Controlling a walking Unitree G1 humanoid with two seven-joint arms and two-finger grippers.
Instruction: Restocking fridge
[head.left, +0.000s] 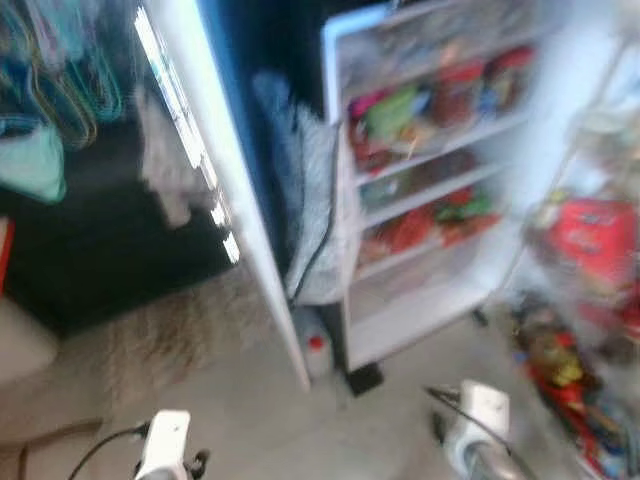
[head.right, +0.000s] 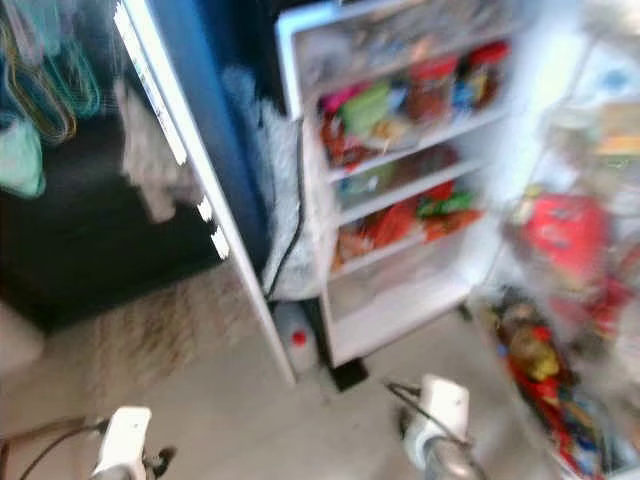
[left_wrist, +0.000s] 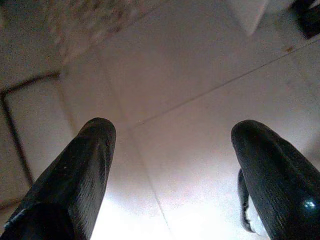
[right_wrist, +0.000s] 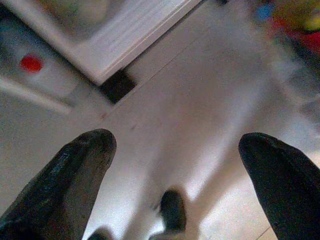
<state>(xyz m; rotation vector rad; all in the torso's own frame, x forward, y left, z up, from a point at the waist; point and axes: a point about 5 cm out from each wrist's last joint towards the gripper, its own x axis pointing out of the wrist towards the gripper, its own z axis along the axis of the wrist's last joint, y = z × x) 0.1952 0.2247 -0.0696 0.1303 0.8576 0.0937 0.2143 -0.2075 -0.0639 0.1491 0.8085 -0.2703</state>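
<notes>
Tiled floor (left_wrist: 200, 75), blurred. Fridge (head.left: 430, 180) ahead of both grippers, door open, shelves stocked. Left gripper (left_wrist: 170, 150): fingers wide, empty, above floor. Right gripper (right_wrist: 175, 155): wide, empty; its wrist view adds a red-capped bottle (right_wrist: 31, 63) at the fridge's foot.

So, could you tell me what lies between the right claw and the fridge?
Bare tiled floor, seen in the right wrist view, between the right claw and the fridge.

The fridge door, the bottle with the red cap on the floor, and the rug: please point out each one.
Fridge door (head.left: 225, 190), left eye view, on its white inner edge.
Bottle with the red cap (head.left: 317, 352), left eye view, on its pale body.
Rug (head.left: 170, 335), left eye view, on its speckled middle.
</notes>
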